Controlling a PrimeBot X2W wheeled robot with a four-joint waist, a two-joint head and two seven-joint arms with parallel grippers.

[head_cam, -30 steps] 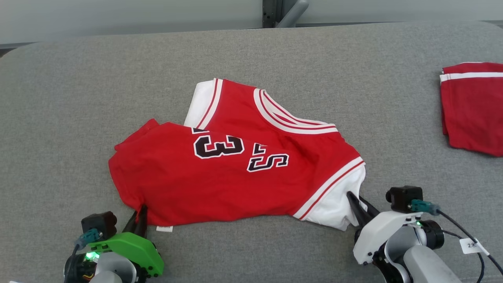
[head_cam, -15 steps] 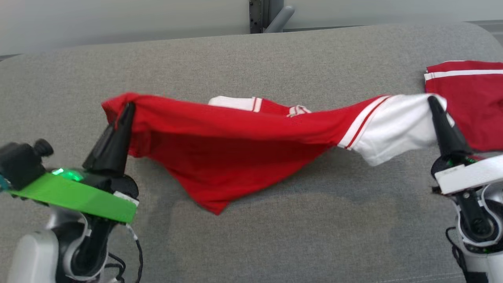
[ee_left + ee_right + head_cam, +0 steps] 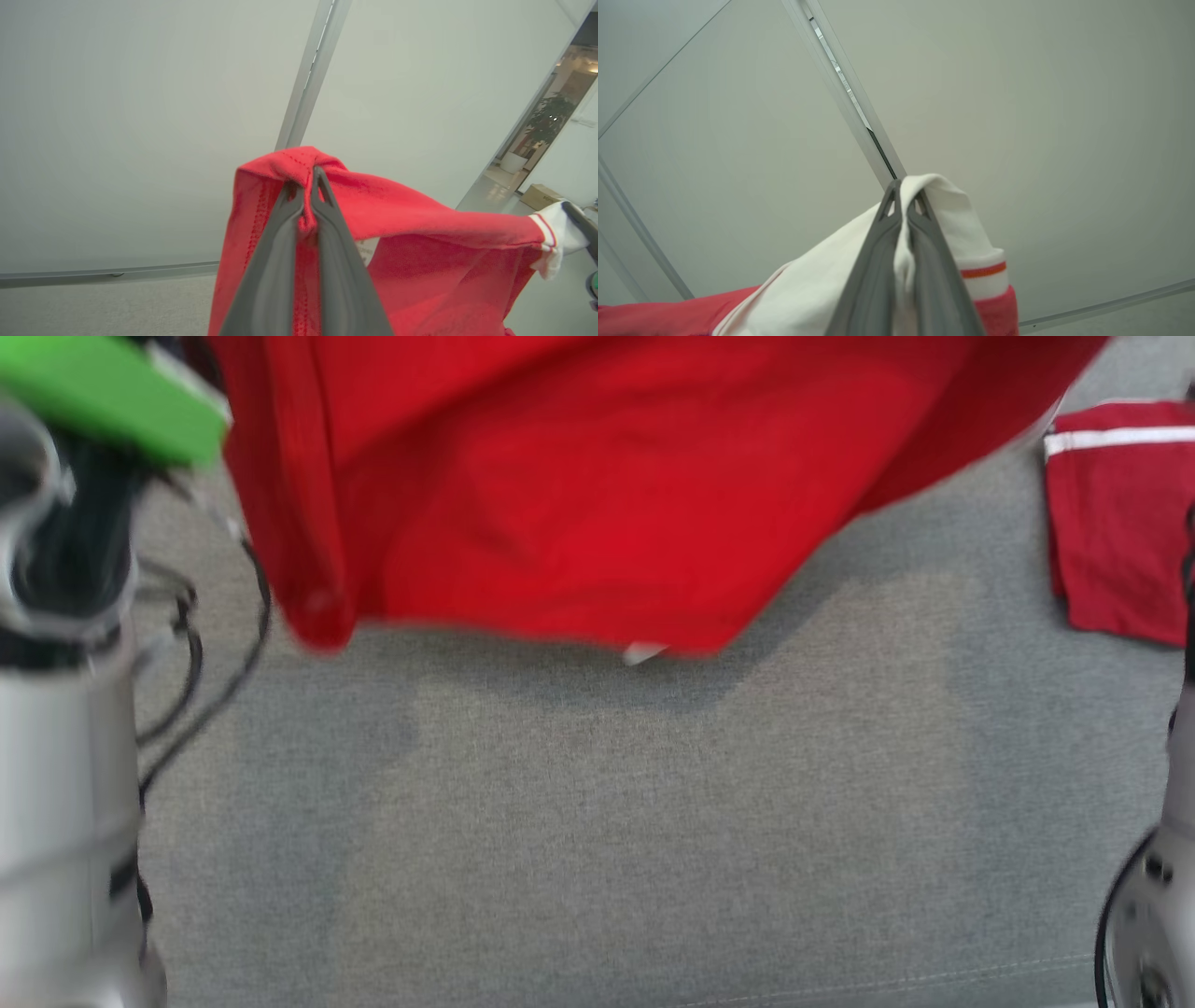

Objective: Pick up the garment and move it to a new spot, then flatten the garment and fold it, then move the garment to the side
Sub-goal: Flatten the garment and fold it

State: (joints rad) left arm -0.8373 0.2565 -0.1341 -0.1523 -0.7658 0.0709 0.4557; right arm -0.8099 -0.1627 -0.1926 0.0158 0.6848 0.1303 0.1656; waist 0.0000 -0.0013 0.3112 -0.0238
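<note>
Above grey counter (image 3: 597, 821): left hand (image 3: 308, 186) clamped on a red corner (image 3: 280, 163), garment (image 3: 579, 504) hanging spread between, right hand (image 3: 903, 193) clamped on the white sleeve (image 3: 957, 224). Likely mid pick-and-move; calls next for lowering onto bare counter, clear of folded red piece (image 3: 1120, 541) at right.

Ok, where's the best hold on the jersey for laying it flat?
Likely at two opposite ends, from below: the left tool shut on a red hemmed corner, the right tool on the white striped end. So held, the jersey hangs spread between them.

Left end effector (image 3: 308, 189) pinches the red garment (image 3: 420, 233) aloft.
</note>
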